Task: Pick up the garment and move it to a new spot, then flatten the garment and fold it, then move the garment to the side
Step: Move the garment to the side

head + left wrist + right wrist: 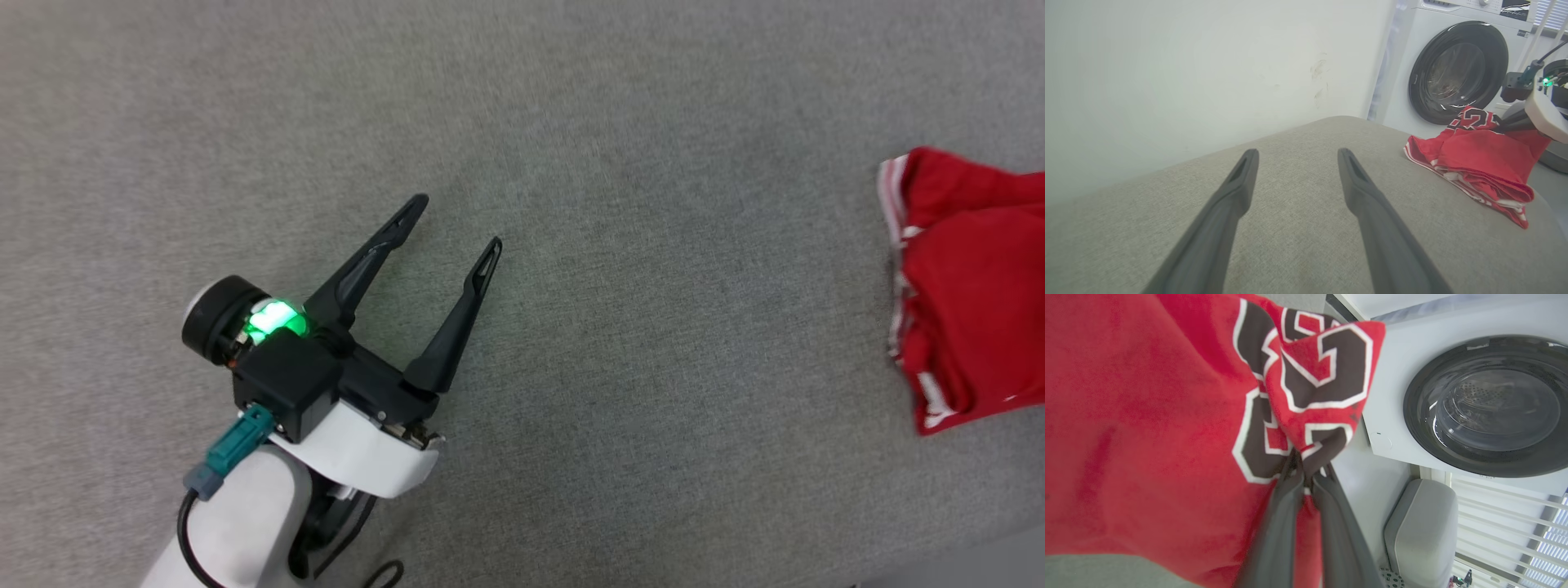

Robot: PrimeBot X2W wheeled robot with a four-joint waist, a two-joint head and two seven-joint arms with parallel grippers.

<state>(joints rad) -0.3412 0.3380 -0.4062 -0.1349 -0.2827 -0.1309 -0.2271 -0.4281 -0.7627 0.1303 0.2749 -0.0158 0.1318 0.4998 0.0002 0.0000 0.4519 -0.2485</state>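
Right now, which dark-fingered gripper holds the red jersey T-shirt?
The right gripper, pinched shut on the black lettering of the red jersey T-shirt; the left gripper stands open over the grey fabric surface.

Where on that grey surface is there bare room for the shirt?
Bare grey surface runs from the open left end effector to the garment, and ahead of it toward the wall. Crowded at the right edge: garment bunched there, pinched by the right end effector.
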